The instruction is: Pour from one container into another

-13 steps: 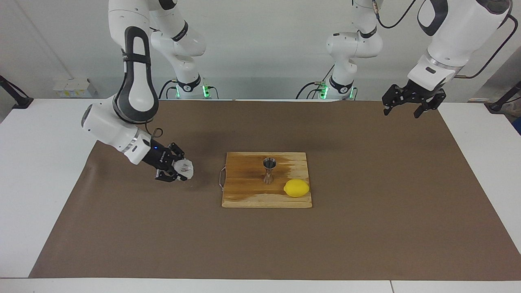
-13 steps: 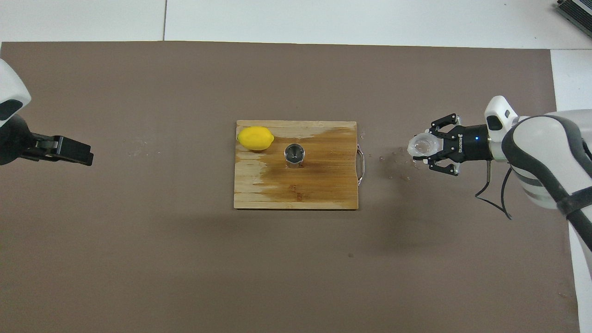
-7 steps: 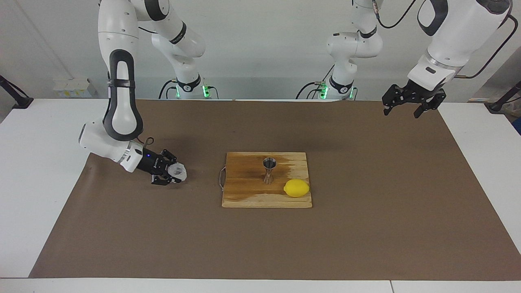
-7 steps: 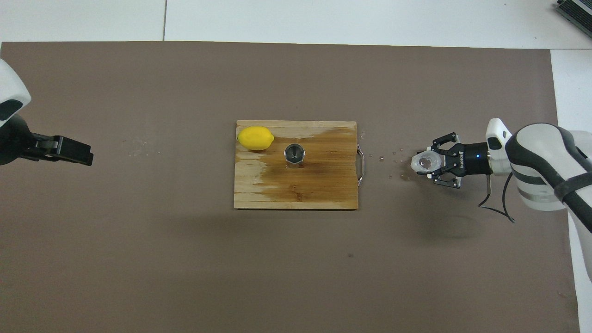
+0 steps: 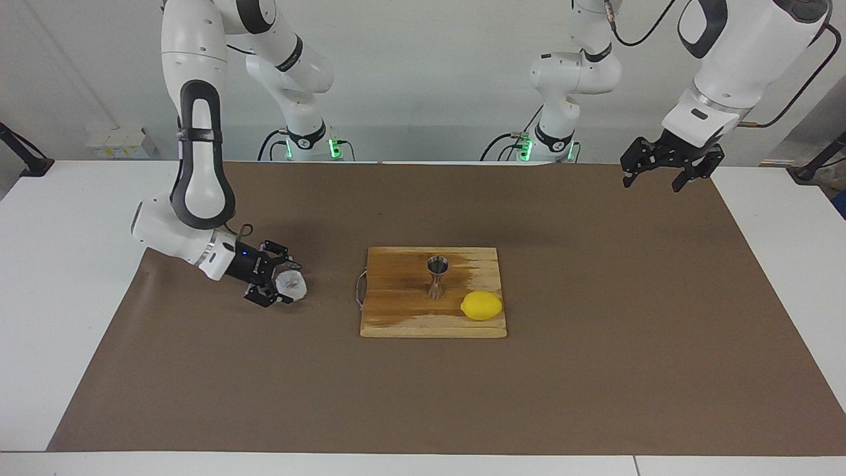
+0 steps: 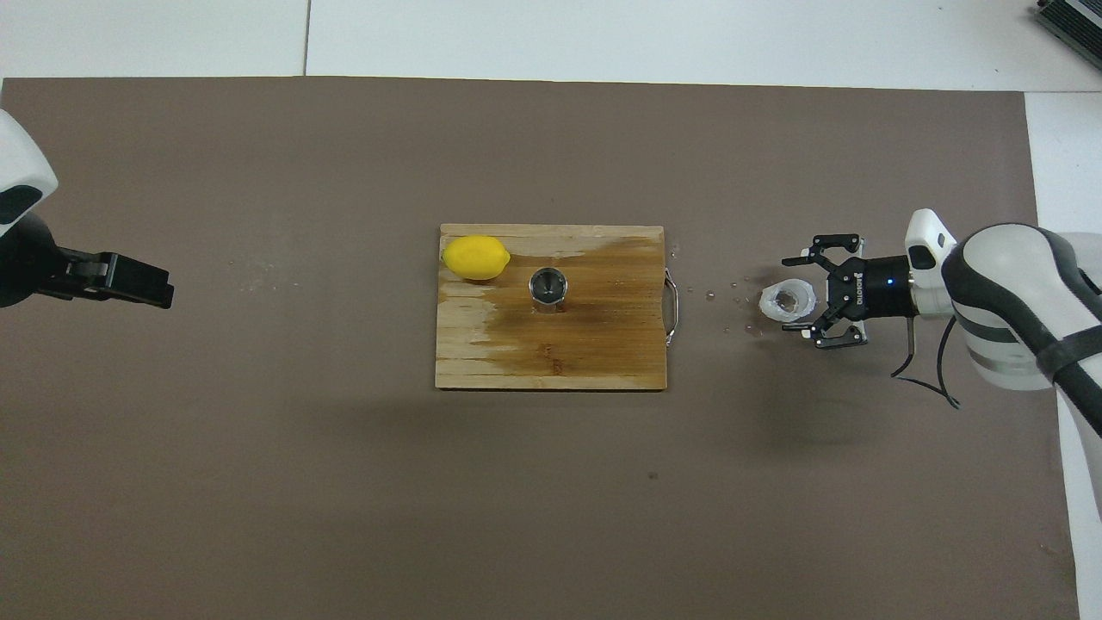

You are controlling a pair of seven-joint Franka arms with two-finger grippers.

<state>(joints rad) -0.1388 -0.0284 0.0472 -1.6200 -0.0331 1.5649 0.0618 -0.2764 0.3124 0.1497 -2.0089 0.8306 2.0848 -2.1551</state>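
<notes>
1. Right gripper (image 5: 284, 284) is seen low over the brown mat (image 5: 595, 370), toward the right arm's end of the table; its fingers (image 6: 814, 256) are spread wide to either side of the cup (image 5: 291, 285).
2. The cup is set upright on the mat between those fingers. A gap shows on both sides in the overhead view; contact at the palm side cannot be told.
3. In the overhead view the cup lies at 3 o'clock from the cutting board (image 5: 396, 317), well apart from it, beside the board's wire handle (image 6: 672, 305) end.
4. The cup: small, squat, translucent white plastic, crinkled frosty wall, round open mouth.
5. The jigger (image 5: 437, 277): shiny steel, hourglass double cone, narrow waist. It stands upright on the board, near the middle.
6. A lemon (image 5: 481, 305) rests on the board just beside the jigger, at 10 o'clock from it in the overhead view; yellow, oval, smooth skin.
7. The board: rectangular wood, darkened over much of its surface, pale at two corners.
8. Small droplets (image 6: 732, 303) are seen on the mat between the board's handle and the cup.
9. Left gripper (image 5: 664, 173) hangs high over the mat's edge at the left arm's end, waiting; fingers are held apart, nothing between them.
</notes>
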